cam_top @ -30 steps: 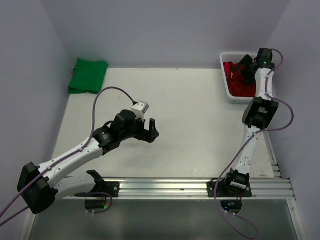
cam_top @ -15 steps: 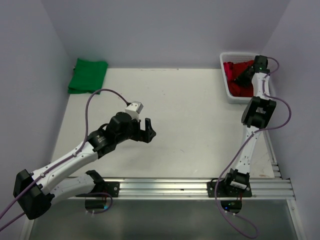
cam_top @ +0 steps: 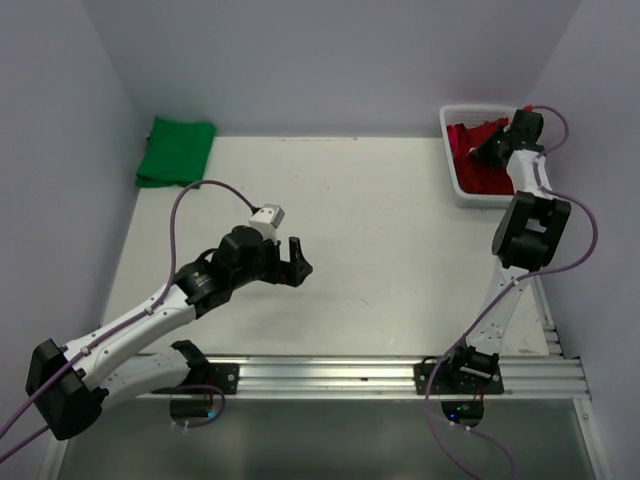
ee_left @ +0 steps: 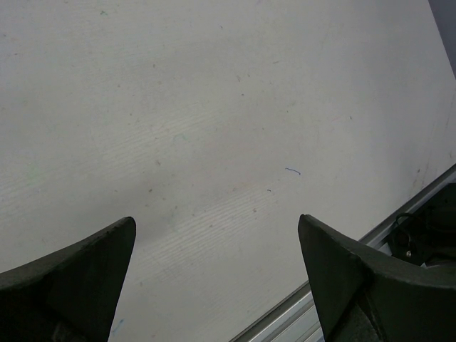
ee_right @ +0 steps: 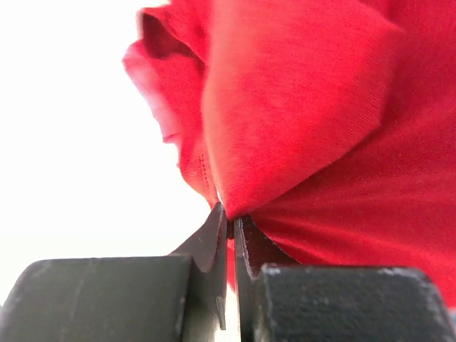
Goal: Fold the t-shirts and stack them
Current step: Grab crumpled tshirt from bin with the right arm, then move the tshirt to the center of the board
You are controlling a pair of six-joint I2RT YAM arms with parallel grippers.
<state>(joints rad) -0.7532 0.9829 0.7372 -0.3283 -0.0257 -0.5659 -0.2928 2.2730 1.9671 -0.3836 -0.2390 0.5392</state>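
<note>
A red t-shirt (cam_top: 478,168) lies crumpled in the white basket (cam_top: 452,178) at the back right. My right gripper (cam_top: 487,150) reaches into the basket from above and is shut on a fold of that red t-shirt (ee_right: 299,121), the cloth pinched between its fingertips. A bright green t-shirt (cam_top: 176,151) lies folded at the back left corner of the table. My left gripper (cam_top: 296,259) hovers over the bare table left of centre, its fingers (ee_left: 78,271) spread open with nothing between them.
The metal rail (cam_top: 380,375) with both arm bases runs along the near edge and shows at the lower right of the left wrist view (ee_left: 285,320). Purple cables loop off both arms. Lilac walls close in the table on the left, back and right.
My right gripper shut on the red t-shirt in the basket. The left arm drew back slightly toward the near left, still open.
</note>
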